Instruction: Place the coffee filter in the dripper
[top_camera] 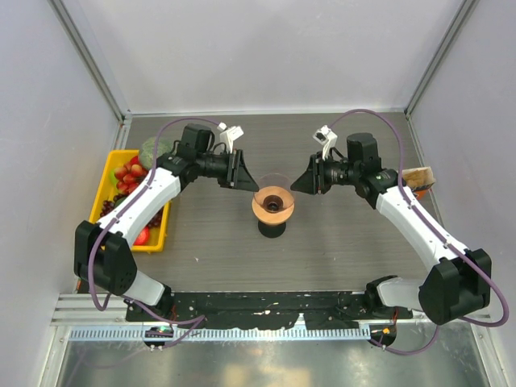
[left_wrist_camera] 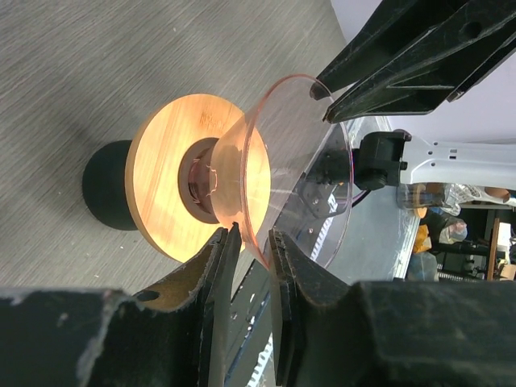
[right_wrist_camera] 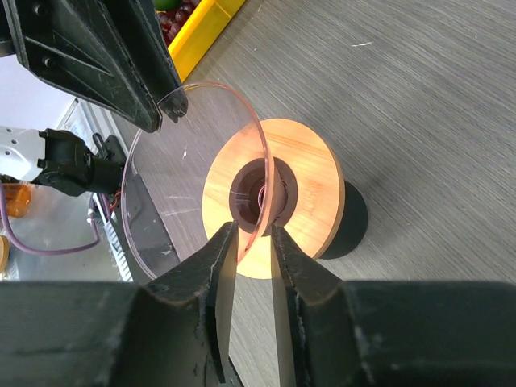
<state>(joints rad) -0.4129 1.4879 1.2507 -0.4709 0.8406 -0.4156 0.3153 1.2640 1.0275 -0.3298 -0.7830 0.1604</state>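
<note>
Left gripper (left_wrist_camera: pixel 255 240) and right gripper (right_wrist_camera: pixel 254 234) reach inward, jaws narrowly straddling the rim of the dripper (top_camera: pixel 273 206); grip unclear. Yellow bin (top_camera: pixel 102 184) holds fruit (top_camera: pixel 129 172).

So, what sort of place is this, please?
Likely a robot lab test cell: two white-and-black arms bolted to a grey wood-grain table, pale enclosure walls, a yellow plastic bin of fruit.

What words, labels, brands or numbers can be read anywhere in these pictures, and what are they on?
None can be read.
The clear pink-tinted cone dripper, its round wooden disc and black base show no writing.
Neither does the yellow plastic tray.
Any print on the small tan box at the table's right edge is too small to tell.
</note>
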